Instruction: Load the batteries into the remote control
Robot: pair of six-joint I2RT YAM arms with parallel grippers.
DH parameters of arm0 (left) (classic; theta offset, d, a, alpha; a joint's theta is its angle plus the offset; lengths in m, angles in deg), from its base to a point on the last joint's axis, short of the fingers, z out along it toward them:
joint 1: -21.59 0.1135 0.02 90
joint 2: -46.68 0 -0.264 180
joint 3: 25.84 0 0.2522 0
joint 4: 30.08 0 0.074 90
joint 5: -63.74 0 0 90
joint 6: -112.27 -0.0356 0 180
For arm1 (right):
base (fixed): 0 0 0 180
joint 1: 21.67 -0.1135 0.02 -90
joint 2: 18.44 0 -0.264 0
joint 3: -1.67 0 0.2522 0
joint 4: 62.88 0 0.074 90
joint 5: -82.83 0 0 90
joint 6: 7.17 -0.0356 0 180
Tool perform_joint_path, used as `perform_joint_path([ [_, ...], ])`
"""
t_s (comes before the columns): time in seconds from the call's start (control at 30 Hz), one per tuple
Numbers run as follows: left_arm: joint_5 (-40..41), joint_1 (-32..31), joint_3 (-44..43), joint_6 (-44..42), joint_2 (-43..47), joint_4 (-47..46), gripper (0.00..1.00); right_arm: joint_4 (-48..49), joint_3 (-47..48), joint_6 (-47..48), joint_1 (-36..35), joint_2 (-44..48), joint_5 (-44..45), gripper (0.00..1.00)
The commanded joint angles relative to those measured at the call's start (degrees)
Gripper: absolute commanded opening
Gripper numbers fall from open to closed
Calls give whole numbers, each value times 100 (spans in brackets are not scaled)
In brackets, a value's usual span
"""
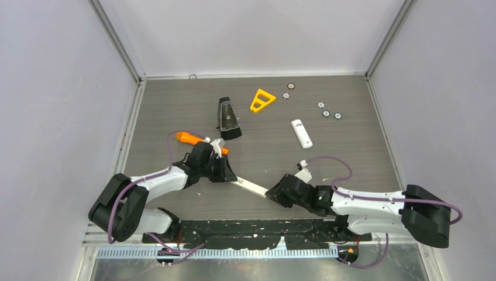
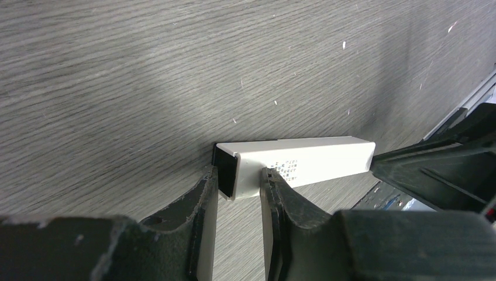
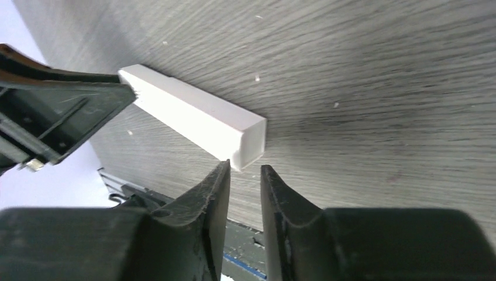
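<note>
A long white remote control hangs between both arms near the table's front edge. My left gripper is shut on one end of this remote control; that end shows a dark hollow side. In the top view the left gripper and right gripper face each other along the remote. My right gripper has its jaws a narrow gap apart, with the other end of the remote control right at their tips; whether they pinch it is unclear. No batteries show in any view.
A second, shorter white remote lies at mid right. Behind the left arm are an orange-handled tool, a black wedge-shaped object and a yellow triangle. Several small silver discs are scattered at the back right.
</note>
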Motion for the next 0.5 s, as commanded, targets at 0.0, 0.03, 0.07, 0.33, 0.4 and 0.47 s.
perform_joint_path([
  [0.0,678,-88,305,-201,-357,589,25,253,114,-198,-30,-402,28,29],
  [0.03,678,-93,312,-197,-347,579,25,261,123,-226,-32,-516,4,28],
  [0.07,678,-94,320,-190,-341,573,25,256,125,-233,-37,-564,-27,25],
  [0.33,460,-94,416,-214,-309,383,24,230,148,-357,-35,-868,-155,9],
  [0.4,338,-93,468,-199,-294,244,24,224,169,-363,-29,-984,-200,6],
  [0.47,212,-94,526,-213,-250,106,24,216,201,-355,-32,-1062,-234,5],
])
